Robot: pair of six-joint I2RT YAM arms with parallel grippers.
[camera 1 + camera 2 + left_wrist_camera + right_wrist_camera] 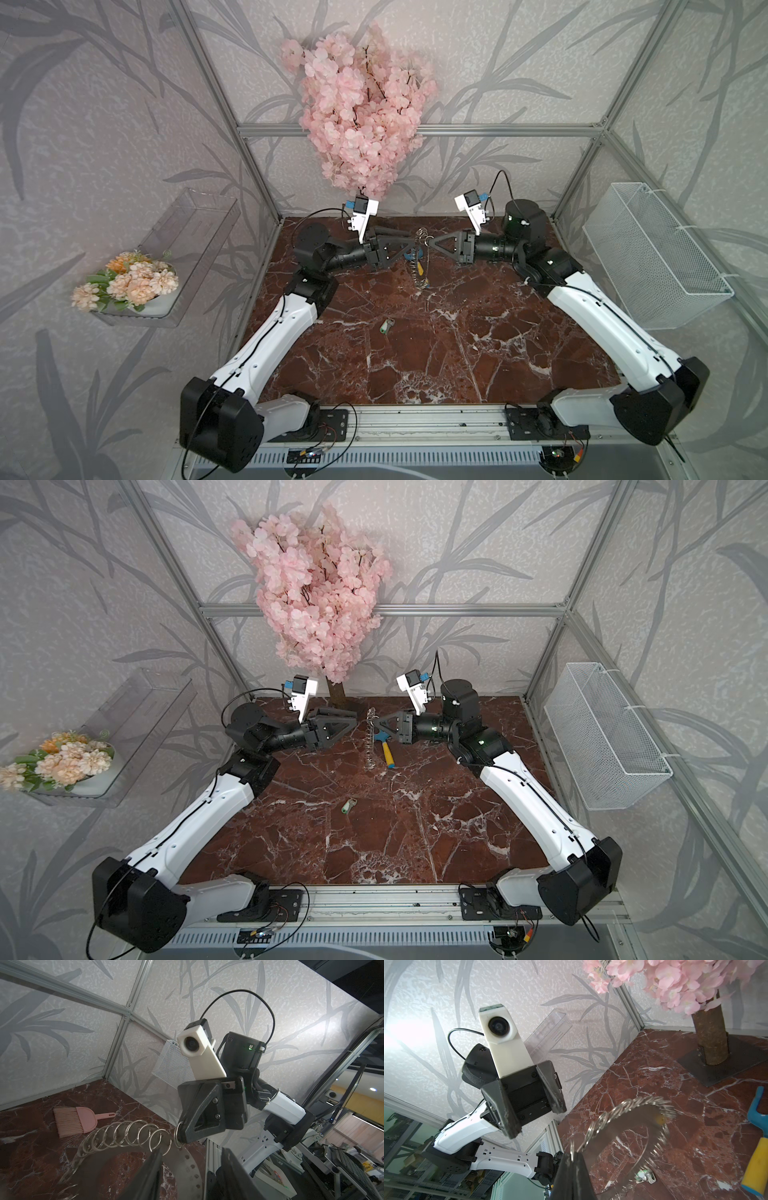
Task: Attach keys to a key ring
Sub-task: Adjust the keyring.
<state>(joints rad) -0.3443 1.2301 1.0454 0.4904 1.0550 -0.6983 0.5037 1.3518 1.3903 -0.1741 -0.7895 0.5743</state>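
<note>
Nearest the base: small silver key with pale green plastic tag [386,326] is lying flat on the red-brown marble tabletop [478,357], long axis running diagonally, tag end nearer. Farther back, the right gripper [181,1135] is pinching a split ring on the rim of the flat grey metal key ring [190,1164], holding it edge-on. The left gripper [537,1124] is facing it, jaws apart, empty. The key is lying base-ward of both, on the left arm's side, so the free left arm looks better placed.
</note>
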